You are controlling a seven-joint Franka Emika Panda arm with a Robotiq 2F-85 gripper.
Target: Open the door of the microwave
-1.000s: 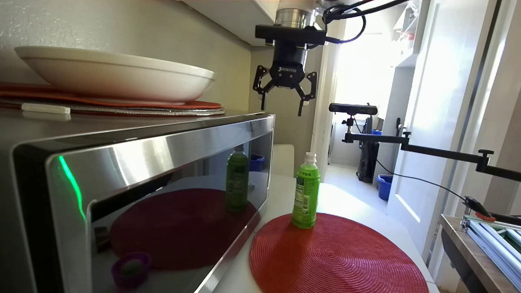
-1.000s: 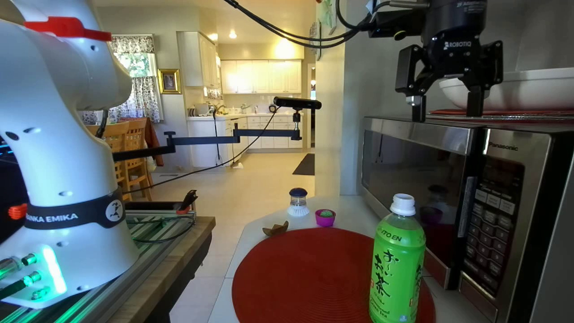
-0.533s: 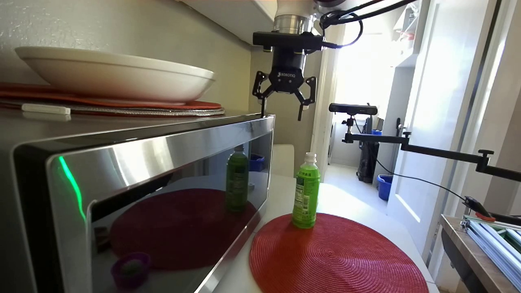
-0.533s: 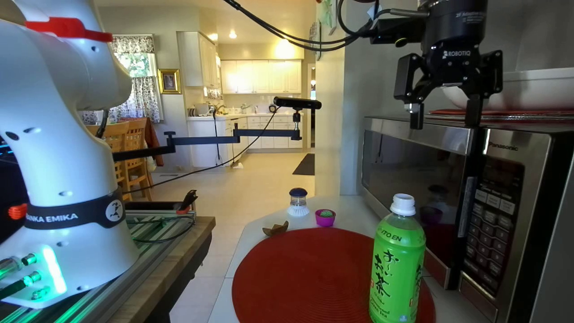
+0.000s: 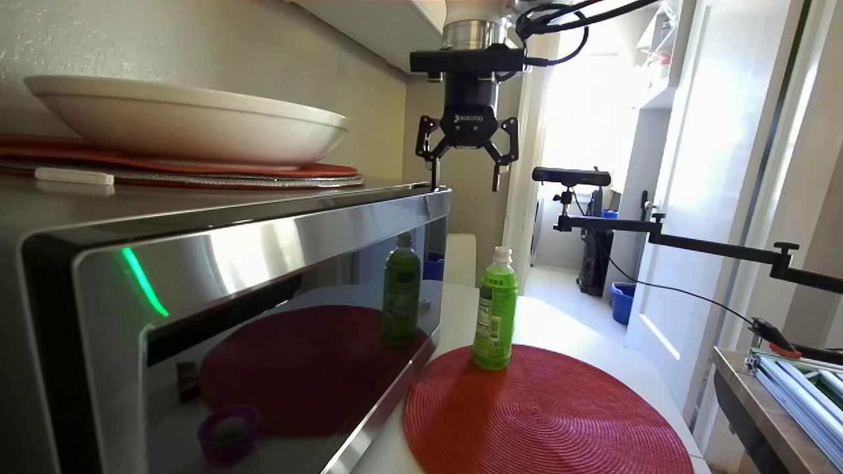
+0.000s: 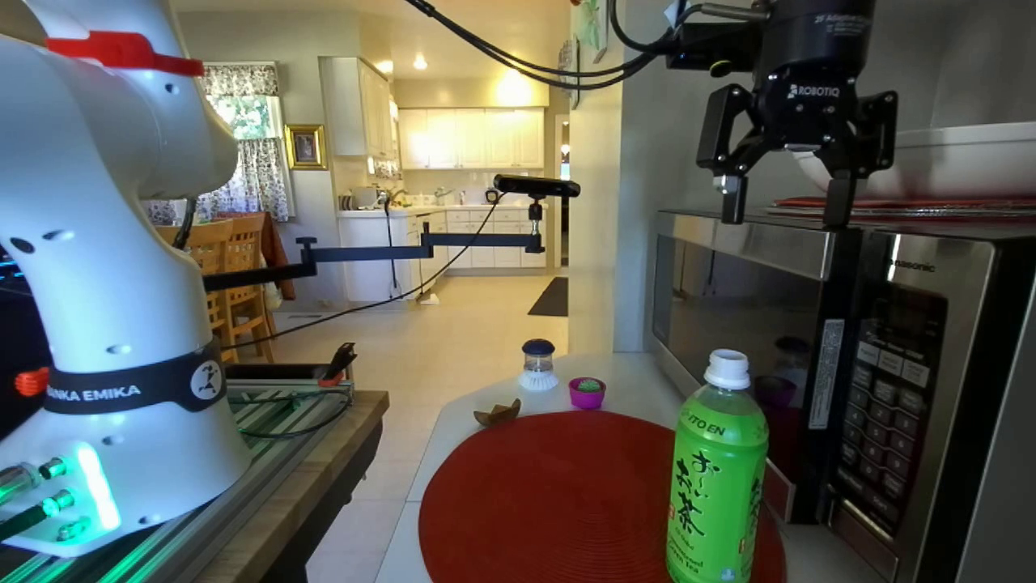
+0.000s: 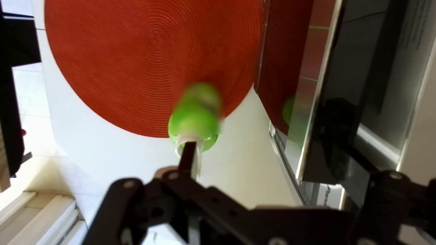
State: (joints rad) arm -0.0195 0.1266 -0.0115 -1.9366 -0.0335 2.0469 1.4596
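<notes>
The microwave [image 5: 164, 203] is a large steel oven; its control panel [image 6: 898, 324] shows in an exterior view. Its door [image 5: 316, 240], steel around dark glass [image 6: 745, 291], stands slightly ajar at the control-panel side. My gripper [image 5: 465, 188] is open at that top corner, pointing down. One finger is at the door's top edge, seemingly behind it; the other hangs in front of the door, in both exterior views [image 6: 785, 220]. In the wrist view, the door [image 7: 315, 68] shows at a slant between the fingers. The tip at the door is dark there, so contact is unclear.
A green bottle [image 5: 495, 322] stands on a red round mat [image 6: 550, 486] before the door, below the outer finger. A white bowl [image 5: 191, 125] sits on the microwave. A pink pot [image 6: 588, 393] and a brush [image 6: 538, 368] stand beyond the mat. A cupboard [image 5: 375, 26] overhangs.
My gripper first lowered to the door's top corner, then moved outward, away from the microwave body, and rose slightly. The door's free edge swung out a little with it. The bottle has not moved.
</notes>
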